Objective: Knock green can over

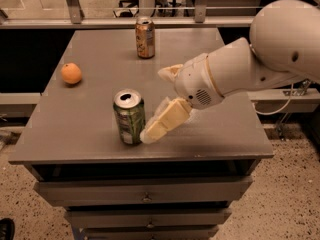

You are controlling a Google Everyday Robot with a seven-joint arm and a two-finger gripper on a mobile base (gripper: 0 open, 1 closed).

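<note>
Near table (215, 139) front edge: green can (129, 116) upright, pincer (156, 128) just beside.

A gray table (100, 44) holds an orange (71, 73) near its left edge. An orange-brown can (145, 37) stands up at the back, well apart from it. Drawers (145, 191) with small knobs sit under the table top. The floor (295, 194) is speckled. The pincer (155, 104) hangs low over the table's front.

Just one cam, looking down on the desk (220, 131) from its front, pretty close, claw (159, 115) hanging mid-frame.
</note>
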